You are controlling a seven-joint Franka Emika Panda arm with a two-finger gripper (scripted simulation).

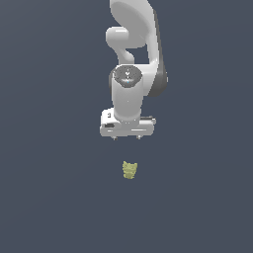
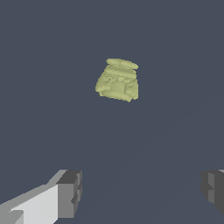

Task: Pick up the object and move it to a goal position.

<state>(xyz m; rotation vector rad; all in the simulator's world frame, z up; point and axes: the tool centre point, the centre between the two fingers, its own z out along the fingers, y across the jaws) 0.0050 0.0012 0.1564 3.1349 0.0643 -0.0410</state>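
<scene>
In the exterior view, the white Panda gripper [image 1: 127, 138] hung from the arm with its palm facing down, and only two short finger stubs showed under the pale housing, set well apart, so the hand read as spread and empty; the tiny yellow-green, lumpy, ridged object [image 1: 129, 170] sat on the flat dark grey-blue floor [image 1: 44, 197] below the hand in this picture, clear of it, and almost in line with the midpoint between the stubs, perhaps a shade toward the exterior view's right; the object appeared to stand upright, jagged at the top and narrowing toward its base, and it was much narrower than the hand's span; nothing else lay on the floor around it, so no obstacle stood in the way of a descent; no goal marker was visible. In the wrist view, the same object [image 2: 117, 80] showed as a squat ridged lump, with the two dark grey fingertips [image 2: 70, 194] at the picture's lower corners, wide apart with bare floor [image 2: 175, 65] between them; the object lay beyond the line joining the pads rather than between them, so the hand was judged to need a small shift forward along the camera's line of sight as well as a lowering before its fingers could close about the lump.
</scene>
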